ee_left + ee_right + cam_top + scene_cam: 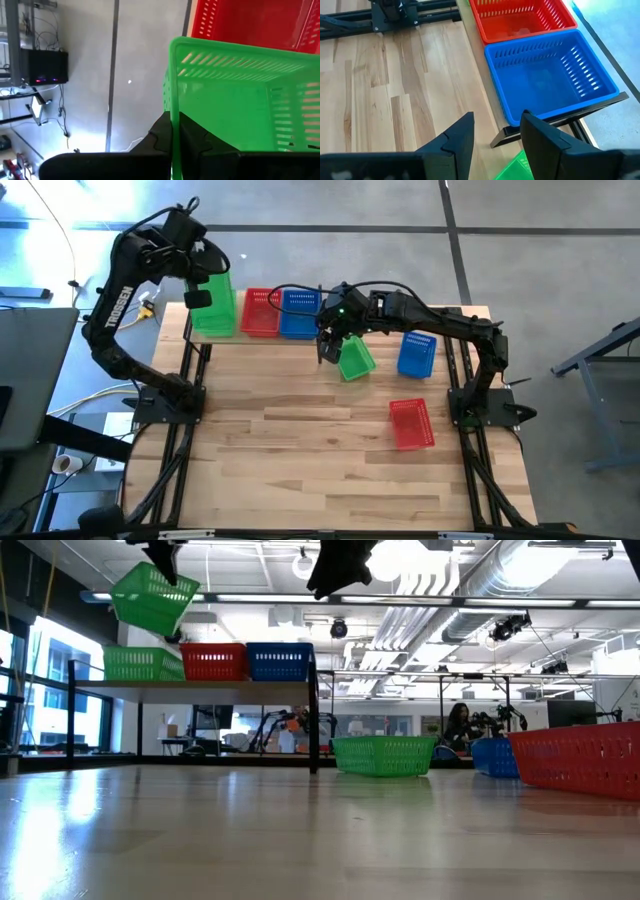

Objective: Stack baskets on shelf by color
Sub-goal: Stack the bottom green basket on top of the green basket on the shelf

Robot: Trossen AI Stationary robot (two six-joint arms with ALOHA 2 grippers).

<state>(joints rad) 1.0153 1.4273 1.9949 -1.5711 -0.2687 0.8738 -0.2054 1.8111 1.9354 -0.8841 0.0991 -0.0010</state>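
My left gripper (175,122) is shut on a green basket (213,302) and holds it in the air above the shelf's left end. Below it a green basket (143,663), a red basket (212,661) and a blue basket (279,661) stand side by side on the shelf (190,685). My right gripper (497,135) is open and empty. It hovers over the table just in front of the shelf, beside a second green basket (356,360) that rests on the tabletop. My left gripper pinches the green basket's side wall at its rim (172,107), one finger inside the basket and one outside. The fingers come from above. The basket (152,595) is lifted clear and hangs tilted over the green basket on the shelf.
A blue basket (417,353) and a red basket (410,423) stand on the table's right half. The shelf's black posts (314,725) stand at the far edge. Bare planks (290,450) fill the near and left parts of the table.
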